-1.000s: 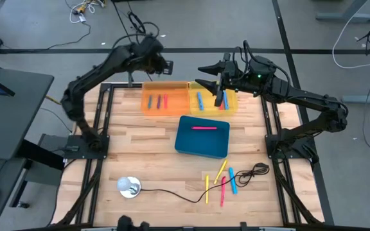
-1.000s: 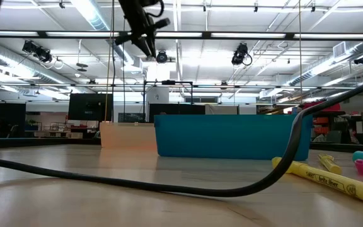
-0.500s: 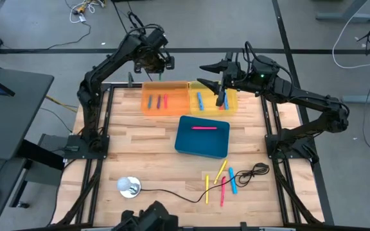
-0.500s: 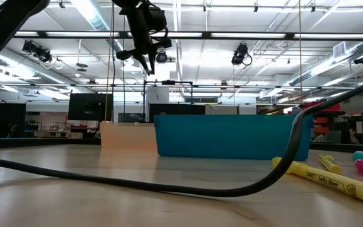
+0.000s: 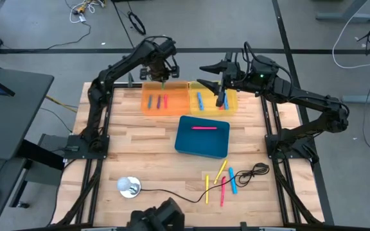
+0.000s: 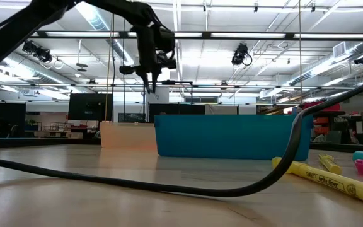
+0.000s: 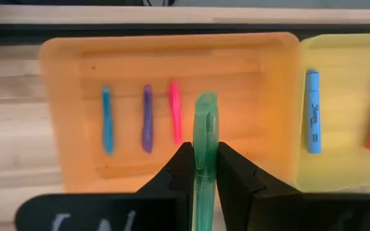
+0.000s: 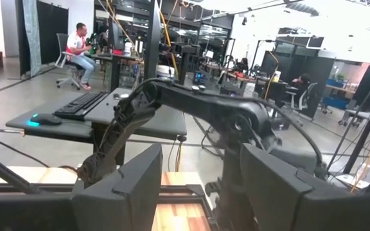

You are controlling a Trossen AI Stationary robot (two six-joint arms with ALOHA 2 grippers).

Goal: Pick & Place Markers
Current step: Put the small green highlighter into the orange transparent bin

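Note:
My left gripper (image 5: 163,76) hangs above the orange tray (image 5: 146,106), pointing down and shut on a green marker (image 7: 205,125). A blue, a purple and a pink marker (image 7: 174,120) lie flat on this tray's floor (image 7: 239,96). The yellow tray (image 5: 232,106) beside it holds a blue marker (image 7: 312,120) and a red one. My right gripper (image 5: 205,75) is high over the yellow tray, level and open, with nothing between its fingers (image 8: 140,186). A pink marker (image 5: 202,128) lies in the blue bin (image 5: 201,146). Several loose markers (image 5: 222,180) lie near the front right. My left gripper pinches the green marker's barrel (image 7: 203,168) between its two fingers, coming from above. The marker lies along the fingers, and its free end (image 7: 205,102) sticks out past the fingertips toward the tray. It hangs clear of the orange tray, in line with the markers below.
A black cable (image 5: 172,193) runs along the front of the table from a round silver thing (image 5: 128,187) to a coil by the loose markers. In the low view it crosses in front of the blue bin (image 6: 232,135). Bare wood lies at the left.
My left gripper has come down over the orange tray, and has tipped from slanting to pointing nearly straight down. It stays shut on the green marker. My right gripper has kept its place.

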